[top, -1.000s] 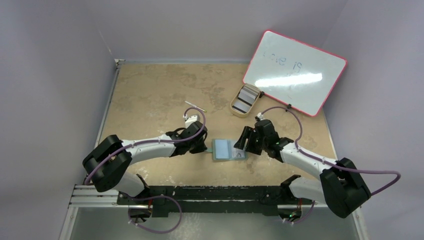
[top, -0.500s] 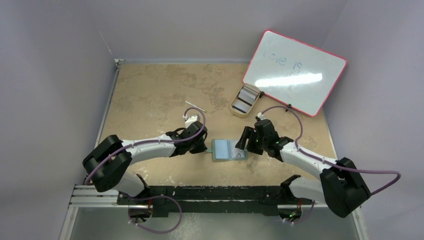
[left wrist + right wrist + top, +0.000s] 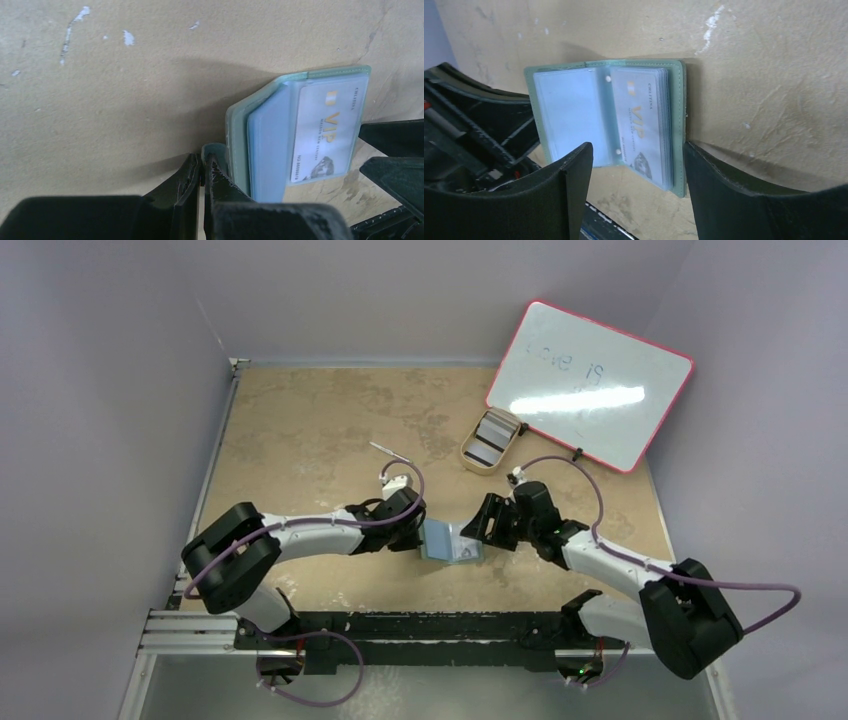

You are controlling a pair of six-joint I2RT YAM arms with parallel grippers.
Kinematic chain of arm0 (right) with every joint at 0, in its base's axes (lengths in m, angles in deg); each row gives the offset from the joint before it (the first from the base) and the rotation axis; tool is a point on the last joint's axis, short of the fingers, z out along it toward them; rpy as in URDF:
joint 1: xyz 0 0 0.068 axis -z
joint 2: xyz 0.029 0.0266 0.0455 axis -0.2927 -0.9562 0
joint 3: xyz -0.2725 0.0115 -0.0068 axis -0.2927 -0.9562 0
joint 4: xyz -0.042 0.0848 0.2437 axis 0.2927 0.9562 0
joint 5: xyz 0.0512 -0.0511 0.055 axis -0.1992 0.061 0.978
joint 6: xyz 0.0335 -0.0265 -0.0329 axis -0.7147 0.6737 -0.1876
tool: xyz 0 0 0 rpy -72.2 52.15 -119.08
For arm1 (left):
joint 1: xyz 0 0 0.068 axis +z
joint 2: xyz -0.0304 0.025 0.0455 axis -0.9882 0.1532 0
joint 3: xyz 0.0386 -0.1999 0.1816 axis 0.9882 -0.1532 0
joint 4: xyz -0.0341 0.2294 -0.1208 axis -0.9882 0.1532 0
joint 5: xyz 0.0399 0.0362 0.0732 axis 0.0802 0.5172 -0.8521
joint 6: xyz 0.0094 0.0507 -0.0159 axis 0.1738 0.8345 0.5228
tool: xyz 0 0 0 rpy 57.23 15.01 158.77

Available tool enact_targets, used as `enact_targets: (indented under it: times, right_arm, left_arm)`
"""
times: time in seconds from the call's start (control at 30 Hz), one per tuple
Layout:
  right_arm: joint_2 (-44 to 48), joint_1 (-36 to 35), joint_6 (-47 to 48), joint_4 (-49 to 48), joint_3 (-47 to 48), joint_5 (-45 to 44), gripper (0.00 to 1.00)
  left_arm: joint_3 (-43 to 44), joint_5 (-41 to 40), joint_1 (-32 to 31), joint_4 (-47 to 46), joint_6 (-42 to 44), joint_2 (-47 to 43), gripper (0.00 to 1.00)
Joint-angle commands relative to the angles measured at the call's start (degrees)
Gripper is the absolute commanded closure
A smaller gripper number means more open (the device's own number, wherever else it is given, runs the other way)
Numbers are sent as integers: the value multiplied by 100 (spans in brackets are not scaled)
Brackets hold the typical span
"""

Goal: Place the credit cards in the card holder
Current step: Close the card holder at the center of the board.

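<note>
Rightward since a second ago, the left gripper (image 3: 202,172) is clenched on the holder's (image 3: 447,540) left flap, tilting it up, while the right gripper (image 3: 636,155) hovers spread and empty over its right half, nearer the cards (image 3: 491,435) in the tray (image 3: 468,453) well beyond it.

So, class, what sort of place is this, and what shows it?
Probably a robotics test cell: left arm and right arm bolted to a rail at the edge of a worn table, plain walls boxing it in, and staged props like a whiteboard and card holder.
</note>
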Motion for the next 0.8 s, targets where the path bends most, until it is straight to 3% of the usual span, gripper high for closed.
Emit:
enact_targets:
  times: [0.0, 0.27, 0.5, 0.77]
  right_arm:
    - [276, 4, -289, -437, 42, 428, 32]
    - [504, 2, -403, -561, 80, 599, 32]
    - [492, -22, -871, -1578, -158, 1125, 34]
    - [505, -71, -1224, -2002, -55, 1404, 34]
  left_arm:
    - [323, 26, -142, -214, -60, 211, 100]
    - [324, -119, -169, -117, -73, 182, 100]
    - [152, -135, -175, -312, -189, 231, 100]
    - [98, -91, -173, -484, -240, 272, 100]
